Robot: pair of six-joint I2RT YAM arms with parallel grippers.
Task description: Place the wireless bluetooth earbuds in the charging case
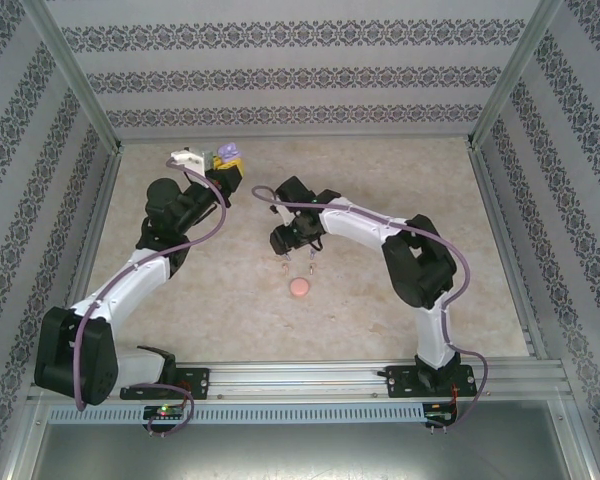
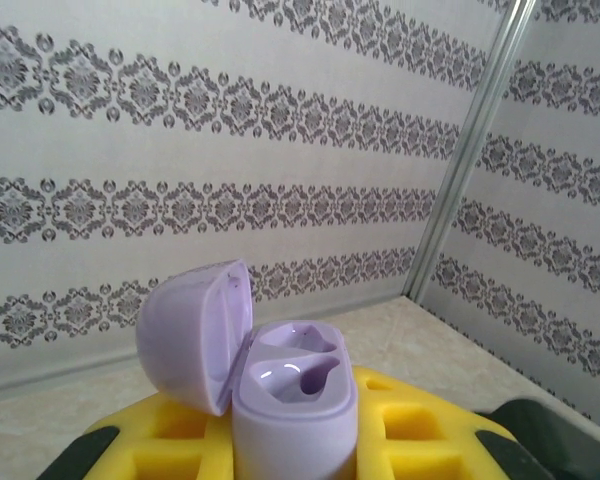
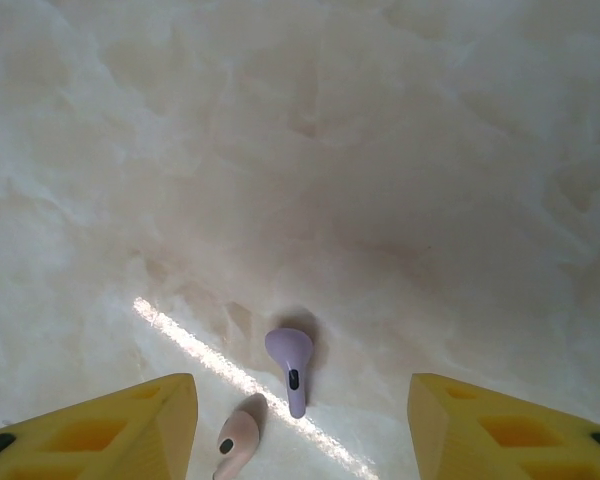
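Yellow fingertips (image 3: 130, 425) of your R gripper (image 1: 296, 258) frame the bottom of the wrist view, spread wide w/ nothing between them, hovering over the table (image 3: 400, 150). On the table between them lie two buds, not touching: a purple earbud (image 3: 290, 365), stem toward the camera, and just beside it, nearer the camera, a pale salmon earbud (image 3: 235, 442). Your L gripper (image 1: 225, 168) is raised at the far side, fingers pinching the purple case (image 2: 295, 405) upright, lid (image 2: 195, 335) swung open, both wells empty. Step in hand, as I judge it: picking up the first purple bud. Next you need to lower, centre on it and pinch w/o nudging the salmon one, then carry it over & match the well's shape.
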